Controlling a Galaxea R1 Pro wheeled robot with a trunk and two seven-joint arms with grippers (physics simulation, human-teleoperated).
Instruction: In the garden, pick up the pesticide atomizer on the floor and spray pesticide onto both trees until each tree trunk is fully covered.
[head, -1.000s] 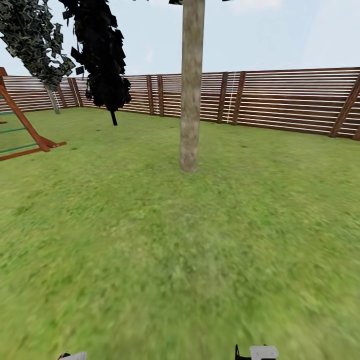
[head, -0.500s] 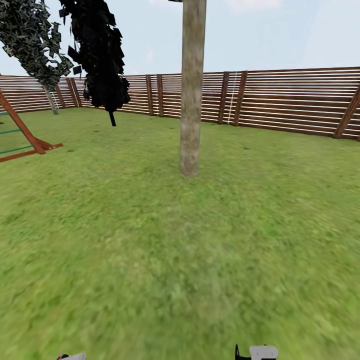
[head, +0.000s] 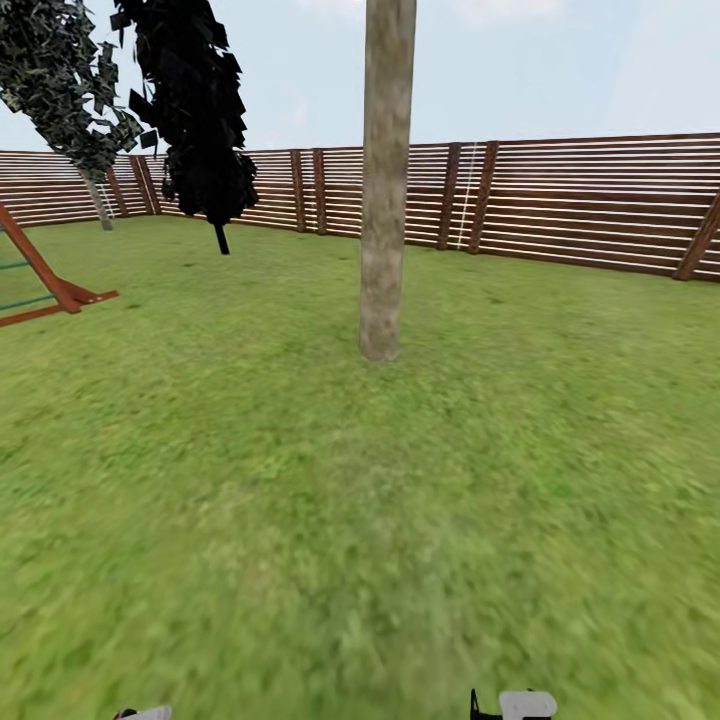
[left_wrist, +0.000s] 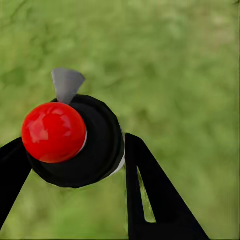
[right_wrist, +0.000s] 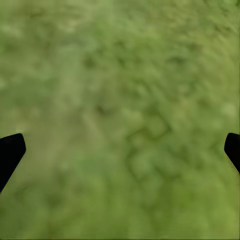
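Note:
My left gripper (left_wrist: 73, 146) is shut on the pesticide atomizer (left_wrist: 95, 150), a black bottle with a round red top and a grey nozzle, held above blurry green grass. The right gripper (right_wrist: 121, 150) is open over bare grass, its two black fingertips (right_wrist: 10, 152) wide apart. One tree trunk (head: 385, 190), pale grey-brown and mottled, rises straight ahead on the lawn, a few metres off. A second tree (head: 70, 80) with a dark green blocky crown stands far back at the left by the fence.
A near-black conifer (head: 200, 110) stands left of the near trunk. A brown slatted fence (head: 580, 205) closes the lawn at the back. An orange wooden play frame (head: 45, 280) sits at the left edge. Open grass (head: 360, 520) lies between me and the trunk.
The whole head view has shifted: the camera has come a little closer to the near trunk, whose base now sits lower in the picture. The arm tips at the bottom edge stay put.

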